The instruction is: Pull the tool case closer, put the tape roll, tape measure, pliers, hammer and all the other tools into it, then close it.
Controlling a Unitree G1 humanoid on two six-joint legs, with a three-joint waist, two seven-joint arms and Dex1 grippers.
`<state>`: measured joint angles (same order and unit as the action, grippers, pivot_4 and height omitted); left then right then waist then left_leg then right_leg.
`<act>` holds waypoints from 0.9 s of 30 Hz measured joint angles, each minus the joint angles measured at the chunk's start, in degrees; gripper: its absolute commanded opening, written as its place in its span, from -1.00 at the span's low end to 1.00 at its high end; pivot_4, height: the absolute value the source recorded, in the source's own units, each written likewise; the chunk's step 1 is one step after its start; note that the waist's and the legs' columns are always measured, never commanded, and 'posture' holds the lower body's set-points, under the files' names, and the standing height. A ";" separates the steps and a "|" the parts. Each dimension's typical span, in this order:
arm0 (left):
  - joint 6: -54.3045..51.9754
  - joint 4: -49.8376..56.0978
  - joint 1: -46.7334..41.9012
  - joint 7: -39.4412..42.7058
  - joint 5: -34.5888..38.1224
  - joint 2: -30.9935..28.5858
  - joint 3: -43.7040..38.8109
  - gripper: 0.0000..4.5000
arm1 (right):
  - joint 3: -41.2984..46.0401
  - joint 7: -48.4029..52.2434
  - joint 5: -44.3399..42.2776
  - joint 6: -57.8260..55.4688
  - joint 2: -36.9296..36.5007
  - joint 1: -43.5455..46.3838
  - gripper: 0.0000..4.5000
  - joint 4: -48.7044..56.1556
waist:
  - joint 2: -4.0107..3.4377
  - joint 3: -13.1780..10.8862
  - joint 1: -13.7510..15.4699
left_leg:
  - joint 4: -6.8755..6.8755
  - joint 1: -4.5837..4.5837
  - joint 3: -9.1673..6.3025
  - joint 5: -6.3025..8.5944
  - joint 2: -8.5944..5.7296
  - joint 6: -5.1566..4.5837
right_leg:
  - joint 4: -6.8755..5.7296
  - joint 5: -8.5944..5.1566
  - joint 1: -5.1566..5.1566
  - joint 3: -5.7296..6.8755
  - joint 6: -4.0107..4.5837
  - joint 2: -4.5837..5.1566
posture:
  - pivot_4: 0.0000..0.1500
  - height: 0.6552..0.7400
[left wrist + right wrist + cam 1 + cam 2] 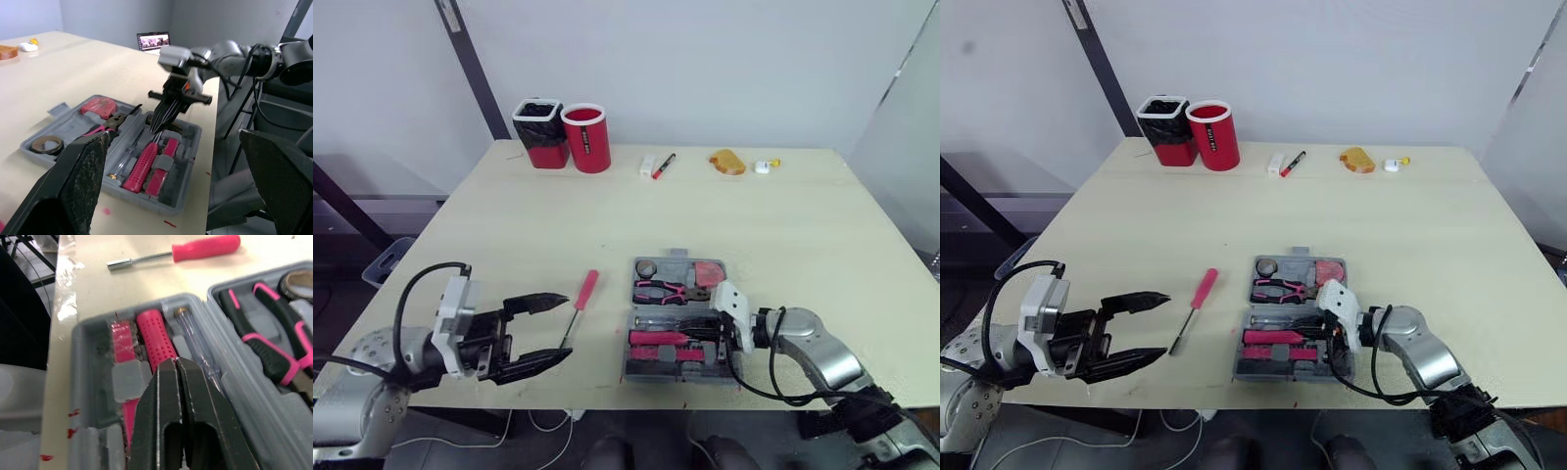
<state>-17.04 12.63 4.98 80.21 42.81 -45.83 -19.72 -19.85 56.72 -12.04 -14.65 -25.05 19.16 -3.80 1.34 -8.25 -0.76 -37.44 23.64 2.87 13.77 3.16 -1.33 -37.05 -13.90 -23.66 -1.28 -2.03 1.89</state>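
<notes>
Pale wooden tabletop [783,225], white wall [705,59] behind. Right end effector [176,364] pinched shut, empty, tips over pink-gripped tools [154,340] inside open grey plastic tool case [146,200]. Left end effector [563,328] spread wide, empty, beside pink-handled screwdriver [584,292] lying just outside case. Probably mid-packing; next, grasp screwdriver by handle.

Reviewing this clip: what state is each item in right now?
tool case: open flat on the table.
pliers: seated in the case.
tape roll: in the case.
pink screwdriver: lying on the table, outside the case.
left gripper: open, empty.
right gripper: shut, tips over the case.
red cup: upright.
black cup: upright.
</notes>
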 measured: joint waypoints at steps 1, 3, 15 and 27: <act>0.04 -0.03 -0.15 0.02 0.00 0.00 0.02 1.00 | -0.12 0.12 0.41 0.68 0.20 0.06 -0.99 -0.73 | 0.00 0.00 0.00 | 0.00 0.00 0.00 0.00 0.00 0.00 | 0.00 0.00 0.00 0.00 0.00 0.00 | 1.00 1.00; 0.19 -0.57 -0.29 0.06 -0.08 0.00 0.03 1.00 | -0.15 0.22 1.70 2.91 0.92 0.28 -0.99 -3.31 | 0.00 0.00 -0.01 | 0.00 0.00 0.00 0.00 0.00 0.00 | 0.00 0.00 0.00 0.00 0.00 0.00 | 1.00 1.00; 2.16 -2.60 0.12 0.80 -1.31 0.99 0.17 1.00 | -3.22 1.79 6.97 7.20 1.83 3.20 -0.99 -10.83 | 0.13 0.10 -0.14 | 0.10 -0.67 0.07 0.00 0.05 0.00 | -0.07 -0.02 0.43 -0.11 0.03 -0.02 | 1.00 1.00; 2.58 -4.59 3.53 -11.04 -6.08 7.14 0.05 1.00 | 7.69 -3.64 -1.23 2.91 2.59 -6.53 -0.99 4.54 | 0.01 0.03 0.06 | 0.14 -0.79 -0.02 0.01 0.09 0.01 | -0.07 -0.04 0.56 -0.27 0.05 0.13 | 1.00 1.00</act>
<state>-14.46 8.04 8.51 69.17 36.74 -38.69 -19.67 -12.15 53.08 -13.26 -11.74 -22.46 12.62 0.74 1.35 -8.22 -0.70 -37.31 22.85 2.84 13.78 3.26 -1.32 -37.12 -13.95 -23.09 -1.54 -1.98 2.02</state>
